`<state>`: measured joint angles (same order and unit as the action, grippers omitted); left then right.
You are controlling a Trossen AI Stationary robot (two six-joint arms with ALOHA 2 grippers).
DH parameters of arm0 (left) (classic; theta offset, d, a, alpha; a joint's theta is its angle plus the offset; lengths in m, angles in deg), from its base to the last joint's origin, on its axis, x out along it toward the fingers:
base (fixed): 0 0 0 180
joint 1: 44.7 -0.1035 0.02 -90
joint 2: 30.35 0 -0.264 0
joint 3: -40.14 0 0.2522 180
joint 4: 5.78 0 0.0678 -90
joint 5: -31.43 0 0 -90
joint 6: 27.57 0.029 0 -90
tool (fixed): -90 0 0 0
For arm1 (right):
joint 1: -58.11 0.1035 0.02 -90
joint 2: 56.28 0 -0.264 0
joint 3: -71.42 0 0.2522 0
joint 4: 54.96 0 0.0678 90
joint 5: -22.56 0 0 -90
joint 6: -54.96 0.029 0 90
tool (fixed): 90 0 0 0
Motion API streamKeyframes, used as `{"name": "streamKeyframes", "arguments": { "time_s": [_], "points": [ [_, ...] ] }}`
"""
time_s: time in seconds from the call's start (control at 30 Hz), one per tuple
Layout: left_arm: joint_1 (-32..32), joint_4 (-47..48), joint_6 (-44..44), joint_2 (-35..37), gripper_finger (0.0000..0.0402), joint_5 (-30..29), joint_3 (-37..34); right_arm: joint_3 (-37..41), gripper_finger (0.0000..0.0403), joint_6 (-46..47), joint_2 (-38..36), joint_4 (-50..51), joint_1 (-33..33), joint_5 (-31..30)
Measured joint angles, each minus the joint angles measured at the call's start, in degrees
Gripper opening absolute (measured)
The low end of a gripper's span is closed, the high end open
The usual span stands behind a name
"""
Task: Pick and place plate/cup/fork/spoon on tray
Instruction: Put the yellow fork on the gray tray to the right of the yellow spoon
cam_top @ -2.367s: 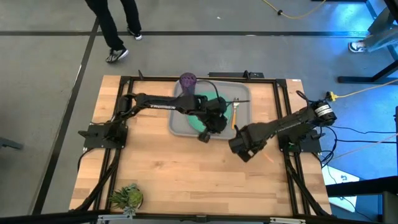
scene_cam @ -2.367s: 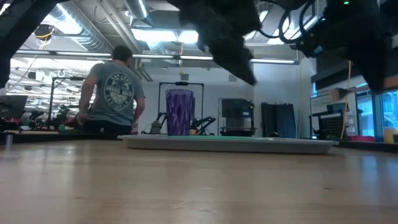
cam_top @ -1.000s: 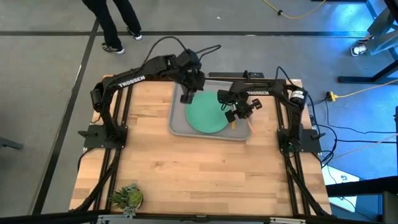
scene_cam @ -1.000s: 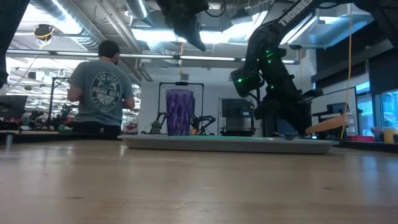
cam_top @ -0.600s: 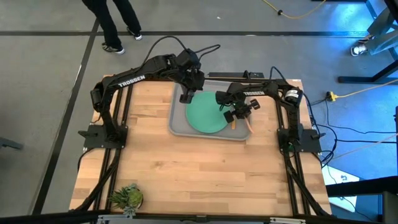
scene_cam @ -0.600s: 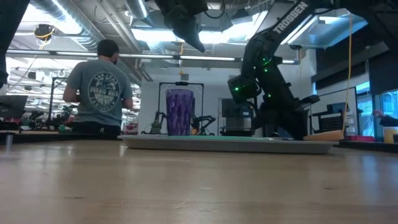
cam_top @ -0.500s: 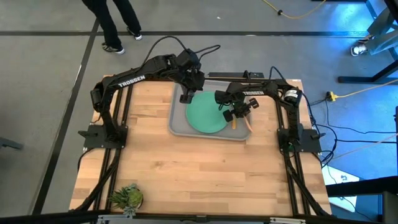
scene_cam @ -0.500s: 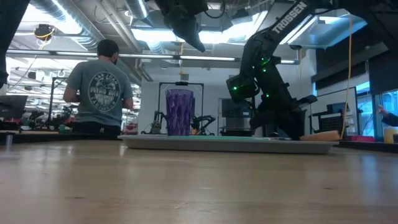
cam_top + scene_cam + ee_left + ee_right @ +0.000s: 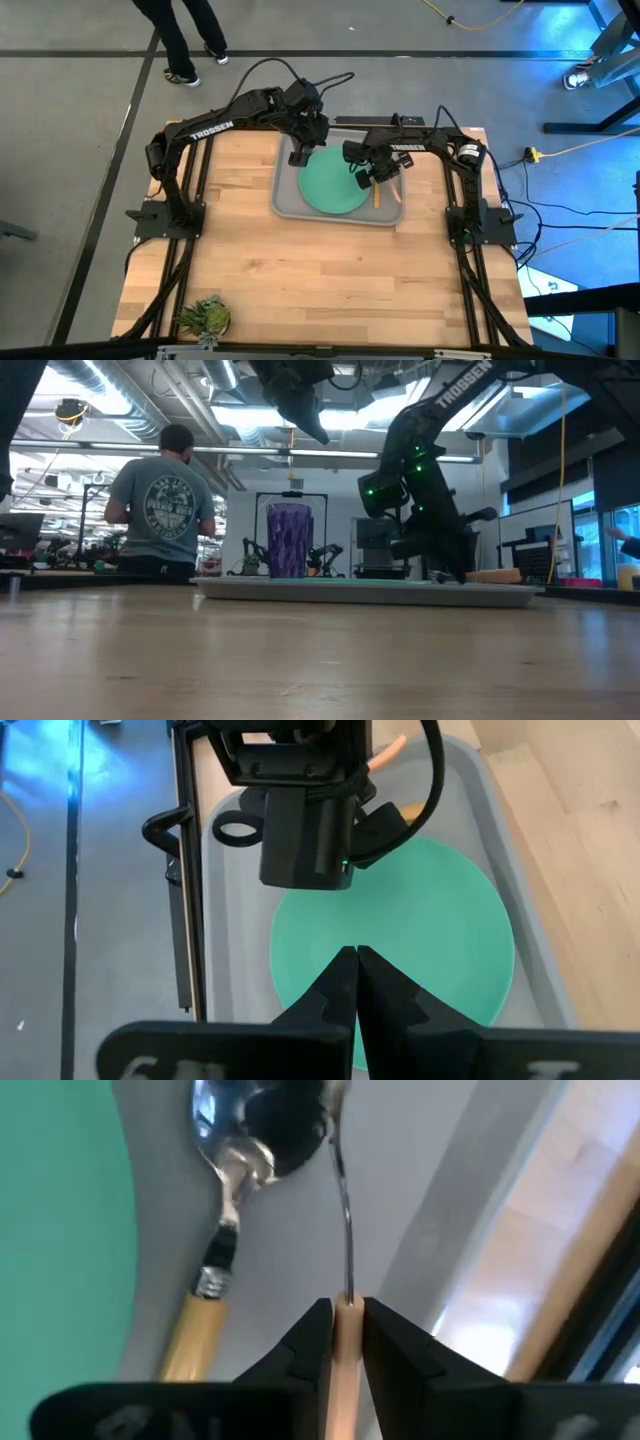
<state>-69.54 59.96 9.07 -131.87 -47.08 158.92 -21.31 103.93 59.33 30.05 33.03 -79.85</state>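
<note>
green plate [image 9: 331, 185] on grey tray [image 9: 284, 193], both tools [image 9: 299, 156] [image 9: 362, 181] above

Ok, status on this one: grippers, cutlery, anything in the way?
Right gripper shut on fork, low over tray. Spoon already in tray beside plate. Left gripper shut, empty, above plate. Nothing blocking.

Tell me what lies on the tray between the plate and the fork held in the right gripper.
The spoon lies there on the grey tray, beside the plate and next to the fork clamped in the right gripper; the right wrist view shows it.
</note>
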Motion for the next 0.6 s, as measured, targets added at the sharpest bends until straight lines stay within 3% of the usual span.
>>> {"name": "streamKeyframes", "arguments": {
  "time_s": [0.6],
  "points": [
    [0.0, -0.04, 0.0, -0.02, 0.0, -0.02, 0.0, 0.91, 0.0047, -2.66, -0.04, -6.61, -0.18, -0.02]
  ]
}}
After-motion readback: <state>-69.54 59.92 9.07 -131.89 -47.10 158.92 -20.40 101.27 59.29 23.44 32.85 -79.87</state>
